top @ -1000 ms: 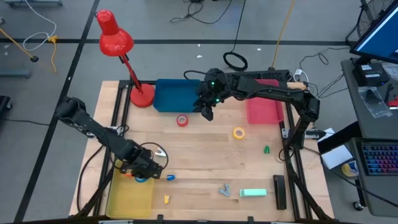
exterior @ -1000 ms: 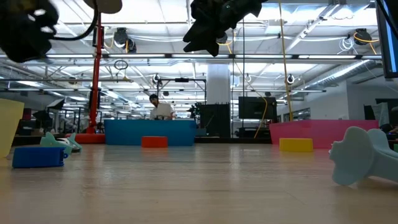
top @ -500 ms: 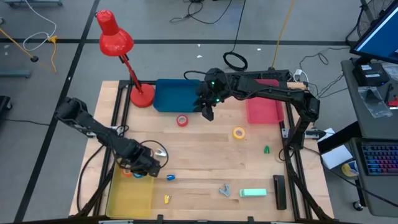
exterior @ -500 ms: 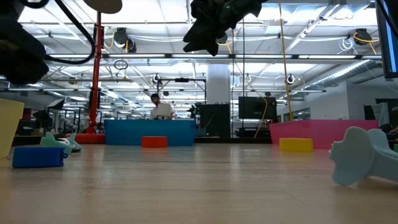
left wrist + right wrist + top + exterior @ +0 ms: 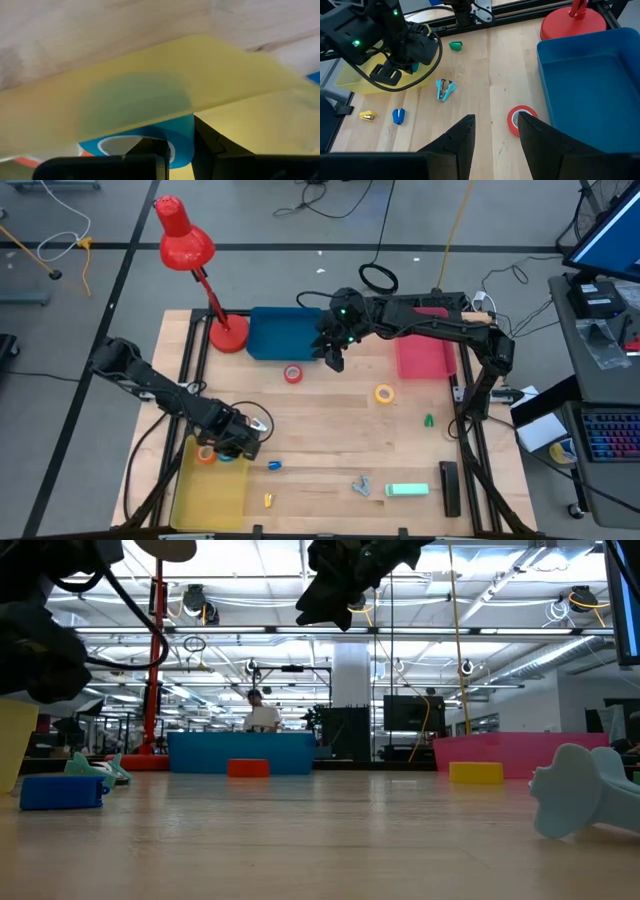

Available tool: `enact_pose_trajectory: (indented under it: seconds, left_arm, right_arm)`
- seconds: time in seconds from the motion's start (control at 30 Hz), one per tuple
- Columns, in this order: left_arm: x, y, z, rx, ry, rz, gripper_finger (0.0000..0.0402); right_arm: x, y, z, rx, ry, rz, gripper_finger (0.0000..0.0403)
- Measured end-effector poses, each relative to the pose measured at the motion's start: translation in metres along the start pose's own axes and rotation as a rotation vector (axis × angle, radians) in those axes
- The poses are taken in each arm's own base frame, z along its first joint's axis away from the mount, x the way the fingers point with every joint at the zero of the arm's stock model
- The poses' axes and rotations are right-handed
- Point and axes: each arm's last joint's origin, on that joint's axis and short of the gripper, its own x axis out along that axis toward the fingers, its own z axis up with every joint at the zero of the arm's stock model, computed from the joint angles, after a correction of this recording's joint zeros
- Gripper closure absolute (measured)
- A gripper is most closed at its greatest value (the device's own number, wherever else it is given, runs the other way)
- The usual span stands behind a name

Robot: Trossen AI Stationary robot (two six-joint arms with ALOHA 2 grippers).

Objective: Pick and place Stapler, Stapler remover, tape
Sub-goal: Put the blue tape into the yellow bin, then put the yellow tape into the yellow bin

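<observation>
Left gripper (image 5: pixel 228 442) moved over yellow tray (image 5: pixel 210 495), fingers clenched on blue tape (image 5: pixel 150 142); orange tape (image 5: pixel 206 455) already in; drop next. Right gripper (image 5: pixel 333 358) waits, fingers apart, above red tape (image 5: pixel 292 374)

We are in a large robotics lab or workshop hall. Our wooden table (image 5: pixel 330 420) stands in a dark metal frame on a grey concrete floor (image 5: pixel 90 290) marked with dark lines, and loose cables (image 5: pixel 330 195) trail across it. Beside the table we see a desk with a monitor (image 5: pixel 612 230) and a keyboard (image 5: pixel 610 435). Looking level across the table, we see a high open ceiling with strip lights (image 5: pixel 300 632) and ducts, a thick pillar (image 5: pixel 351 690), racks of equipment, and a person (image 5: pixel 262 712) working far back.
</observation>
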Motion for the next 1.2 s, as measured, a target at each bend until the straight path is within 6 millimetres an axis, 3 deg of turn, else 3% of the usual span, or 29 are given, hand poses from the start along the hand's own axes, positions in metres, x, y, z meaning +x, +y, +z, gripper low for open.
enact_pose_trajectory:
  seconds: [0.1, 0.37, 0.57, 0.8, 0.97, 1.07, 1.2]
  left_arm:
    - [0.000, 0.000, 0.000, 0.006, 0.000, 0.000, 0.0355]
    - [0.000, 0.000, 0.000, 0.021, -0.007, 0.004, 0.0234]
    - [-0.003, 0.000, 0.000, 0.018, -0.008, -0.008, 0.0183]
    - [-0.045, -0.008, -0.008, 0.057, -0.201, -0.242, 0.0173]
    - [-0.085, -0.002, -0.016, 0.108, -0.460, -0.472, 0.0172]
    - [-0.100, 0.008, -0.018, 0.115, -0.557, -0.555, 0.0172]
    - [-0.114, 0.018, -0.020, 0.114, -0.671, -0.645, 0.0172]
  right_arm:
    - [0.000, 0.000, 0.001, -0.004, -0.010, 0.000, 0.0261]
    - [0.000, 0.000, 0.004, -0.016, -0.040, 0.000, 0.0263]
    - [0.000, 0.000, 0.004, -0.017, -0.039, 0.000, 0.0263]
    - [0.003, 0.009, 0.003, -0.146, -0.030, 0.014, 0.0264]
    - [0.014, 0.037, 0.001, -0.437, 0.010, -0.059, 0.0268]
    - [0.025, 0.052, -0.001, -0.628, 0.059, -0.197, 0.0268]
    - [0.045, 0.061, -0.007, -0.756, 0.100, -0.238, 0.0270]
